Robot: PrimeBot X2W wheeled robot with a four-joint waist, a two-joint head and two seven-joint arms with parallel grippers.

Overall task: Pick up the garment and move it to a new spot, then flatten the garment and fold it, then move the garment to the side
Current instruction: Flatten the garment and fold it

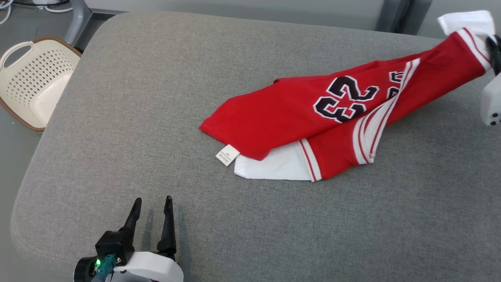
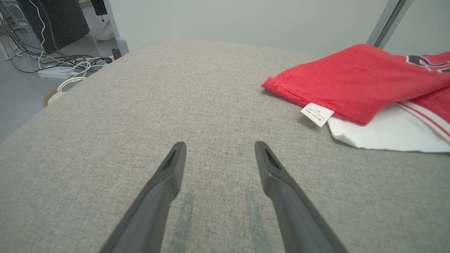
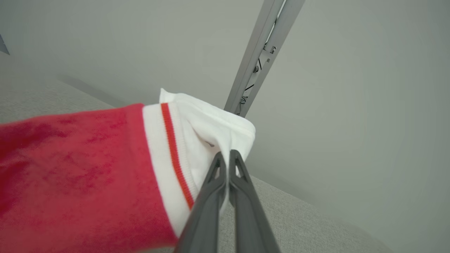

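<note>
We take this for a robotics lab or test room rather than a home. The desk (image 1: 117, 117) is a broad slab padded in plain grey woven fabric, with bare grey walls (image 3: 351, 105) behind it and a slotted metal frame post (image 3: 260, 52) rising at its far edge. On the smooth grey floor (image 2: 21, 102) we see a black computer tower (image 2: 59, 21), a tangle of loose cables (image 2: 70, 61) and a white power strip (image 2: 52, 72). A cream plastic basket (image 1: 35, 78) sits on the floor beside the desk.
</note>
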